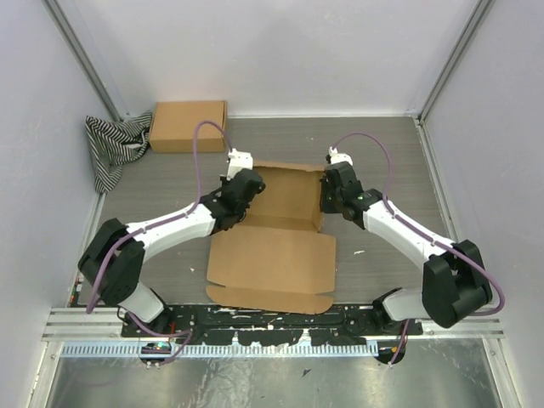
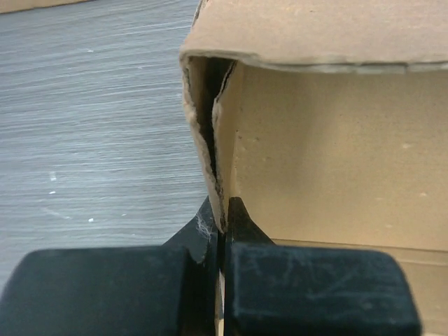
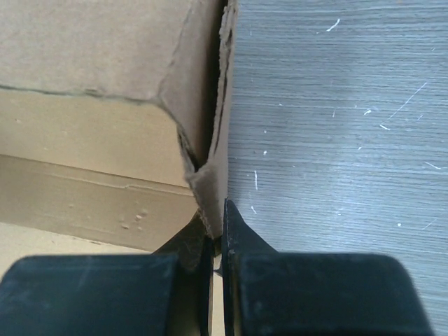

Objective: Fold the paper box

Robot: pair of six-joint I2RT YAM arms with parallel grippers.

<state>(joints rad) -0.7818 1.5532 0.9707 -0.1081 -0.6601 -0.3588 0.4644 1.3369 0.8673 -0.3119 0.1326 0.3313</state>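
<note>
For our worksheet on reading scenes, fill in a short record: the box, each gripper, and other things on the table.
paper box: partly folded, side walls raised, lid lying flat on the near side
left gripper: shut on the box's left wall
right gripper: shut on the box's right wall
elsewhere: formed cardboard box and striped cloth, far left corner

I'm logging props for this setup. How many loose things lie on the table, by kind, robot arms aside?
Cardboard boxes: 2 (the paper box half folded in the middle, the closed box at the back left)
Cloths: 1 (the striped cloth beside the closed box)
Total: 3
</note>
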